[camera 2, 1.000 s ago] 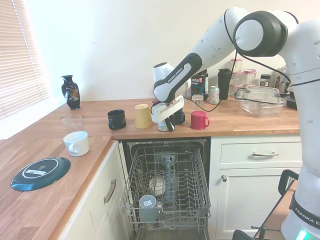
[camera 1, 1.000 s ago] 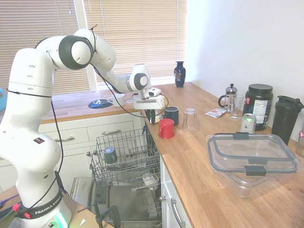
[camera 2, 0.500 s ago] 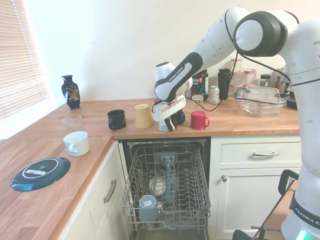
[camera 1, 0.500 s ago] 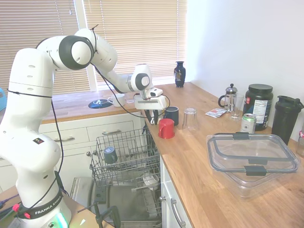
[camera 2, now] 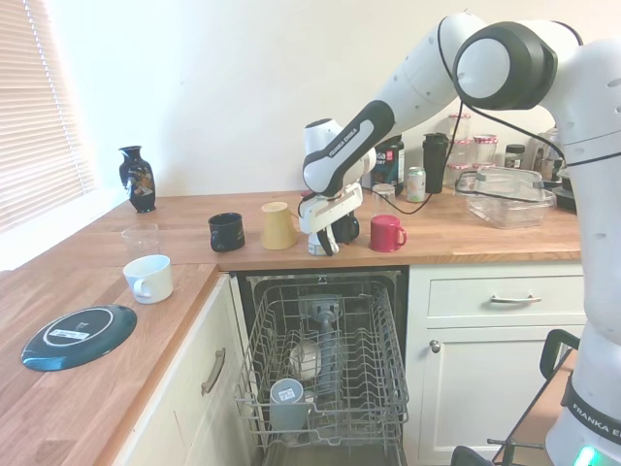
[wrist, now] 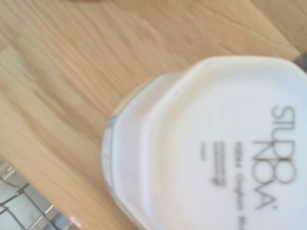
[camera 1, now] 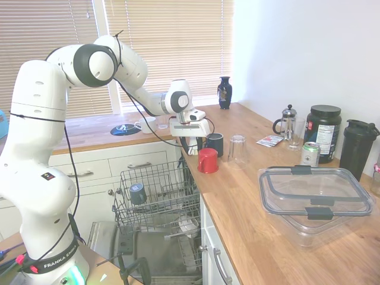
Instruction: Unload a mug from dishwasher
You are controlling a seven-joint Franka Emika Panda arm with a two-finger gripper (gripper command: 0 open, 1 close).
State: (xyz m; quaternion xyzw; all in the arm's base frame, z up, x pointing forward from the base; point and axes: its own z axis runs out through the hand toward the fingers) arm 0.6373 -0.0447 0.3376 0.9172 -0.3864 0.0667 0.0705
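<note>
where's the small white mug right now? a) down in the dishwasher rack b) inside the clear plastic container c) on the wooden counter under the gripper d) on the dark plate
c: the mug stands upside down on the wooden counter, directly under the gripper, between the yellow mug and the red mug; the wrist view shows its printed base against wood.

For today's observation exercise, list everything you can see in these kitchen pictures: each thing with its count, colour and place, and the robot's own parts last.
mug: 1, white, upside down on counter edge above dishwasher, under gripper
dishwasher: 1, white, open, grey rack pulled out
red mug: 1, counter, beside the mug
yellow mug: 1, counter
dark mug: 2, counter
white cup: 1, side counter
plate: 1, dark blue, side counter
vase: 1, dark, near window
clear container: 1, counter
French press: 1, by wall
gripper: 1, around the mug; fingers unclear
</note>
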